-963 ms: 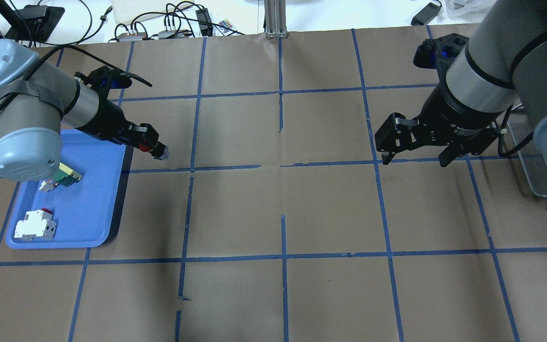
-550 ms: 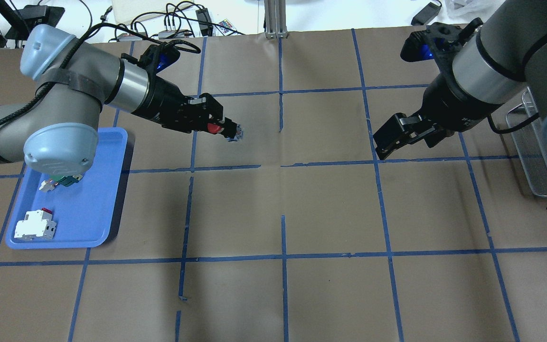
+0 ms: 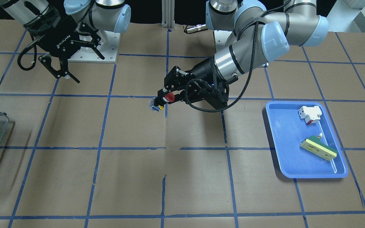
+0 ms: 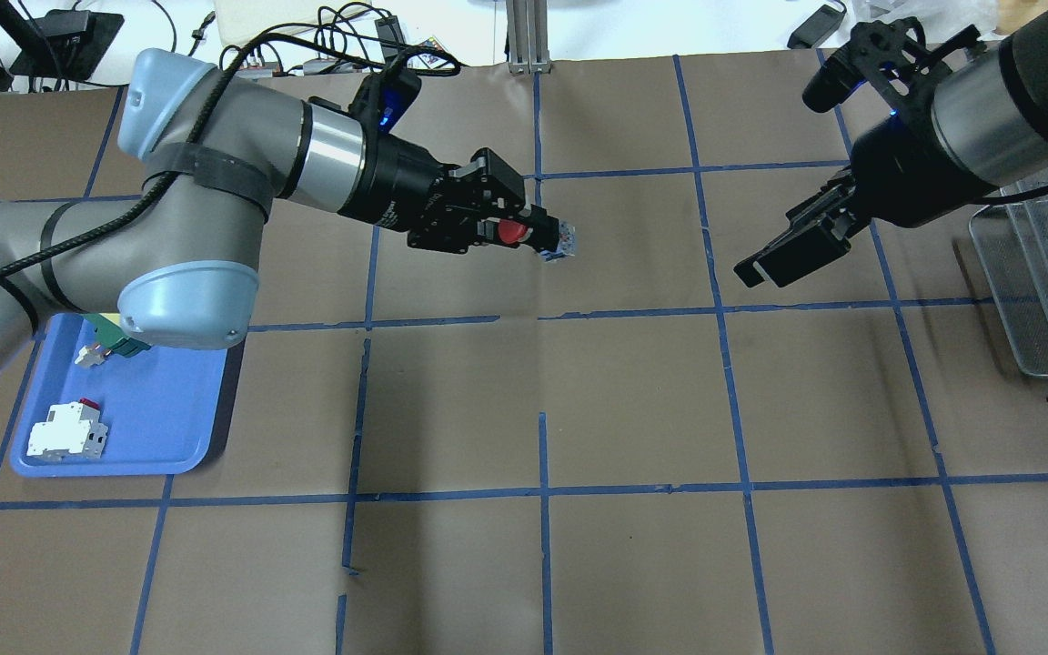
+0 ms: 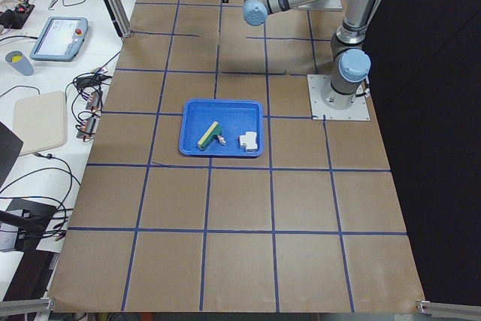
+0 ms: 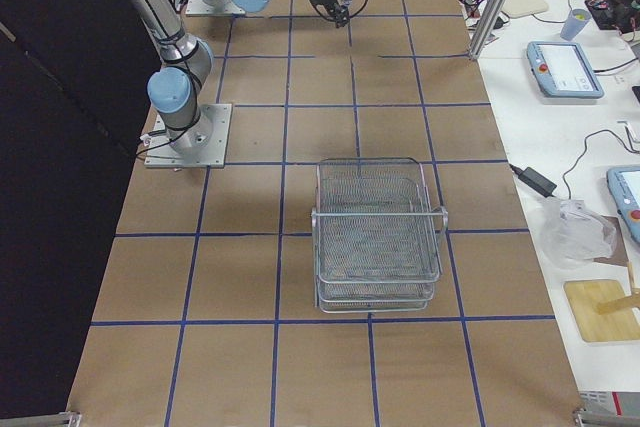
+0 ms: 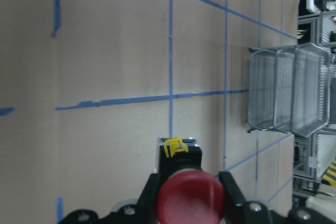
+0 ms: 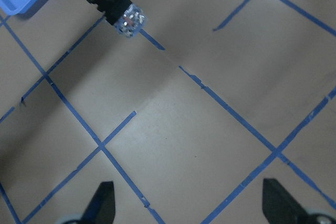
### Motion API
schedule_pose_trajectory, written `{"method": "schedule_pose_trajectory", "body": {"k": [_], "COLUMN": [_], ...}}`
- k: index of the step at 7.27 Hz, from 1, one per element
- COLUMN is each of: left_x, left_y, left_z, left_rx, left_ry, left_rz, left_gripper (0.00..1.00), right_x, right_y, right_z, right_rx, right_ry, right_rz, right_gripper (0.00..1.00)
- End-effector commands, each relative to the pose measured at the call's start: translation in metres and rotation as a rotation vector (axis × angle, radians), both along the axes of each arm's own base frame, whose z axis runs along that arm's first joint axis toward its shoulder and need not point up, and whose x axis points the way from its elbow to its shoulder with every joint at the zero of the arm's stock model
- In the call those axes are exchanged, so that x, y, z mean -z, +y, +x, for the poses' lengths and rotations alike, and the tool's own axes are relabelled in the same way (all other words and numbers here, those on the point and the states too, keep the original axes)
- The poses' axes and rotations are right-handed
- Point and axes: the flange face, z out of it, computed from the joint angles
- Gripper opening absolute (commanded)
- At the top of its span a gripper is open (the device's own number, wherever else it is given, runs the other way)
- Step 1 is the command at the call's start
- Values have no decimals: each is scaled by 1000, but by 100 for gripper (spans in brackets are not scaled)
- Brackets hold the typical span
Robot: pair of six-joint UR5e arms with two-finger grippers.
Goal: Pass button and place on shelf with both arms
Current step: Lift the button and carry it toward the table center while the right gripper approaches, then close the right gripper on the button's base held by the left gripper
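The button has a red cap, a dark body and a blue-yellow base. My left gripper is shut on it and holds it sideways above the table's middle, base towards the right arm. It also shows in the front view, the left wrist view and the right wrist view. My right gripper is open and empty, well apart to the right; its fingertips stand wide. The wire shelf stands at the table's right edge, behind the right arm.
A blue tray at the left holds a white block with a red part and a green-and-cream block. Cables and boxes lie beyond the table's far edge. The shelf also shows in the exterior right view.
My left arm has carried the button from beside the tray rightwards to the table's middle. My right gripper has turned almost in place, staying open.
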Motion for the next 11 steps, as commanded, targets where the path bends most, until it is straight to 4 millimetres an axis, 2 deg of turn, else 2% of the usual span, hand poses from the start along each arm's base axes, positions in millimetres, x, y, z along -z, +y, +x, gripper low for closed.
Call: {"method": "schedule_pose_trajectory", "body": {"k": [1,2,3,4,5,6,7,8,10,11], "left_x": [-13,-22,-18,-30,-45,-51,-58,-60,-65,-69], "left_y": [20,30,34,41,39,28,25,24,18,17], "left_z": [-40,-50,-60,-66,-68,-70,-71,-72,-72,-73], "left_rx": [45,61,71,81,76,66,60,56,50,48], "left_ry": [87,96,101,149,165,168,170,171,172,173], "left_rz": [8,9,32,42,32,35,30,33,30,27], "left_gripper": [0,0,0,0,0,0,0,0,0,0], "right_x": [-3,-6,-3,18,30,32,30,18,-2,0], "right_y": [-4,-6,-7,-5,-2,-2,0,5,29,28], "right_z": [-4,-4,-3,-10,-22,-22,-21,-17,-10,-10], "right_rx": [-98,-217,-301,-318,-320,-319,-319,-319,-322,-330], "right_ry": [-31,-21,-85,-160,-184,-186,-183,-174,-162,-160], "right_rz": [-94,-180,-253,-278,-290,-286,-286,-306,-326,-336], "right_gripper": [100,100,100,100,100,100,100,100,100,100]}}
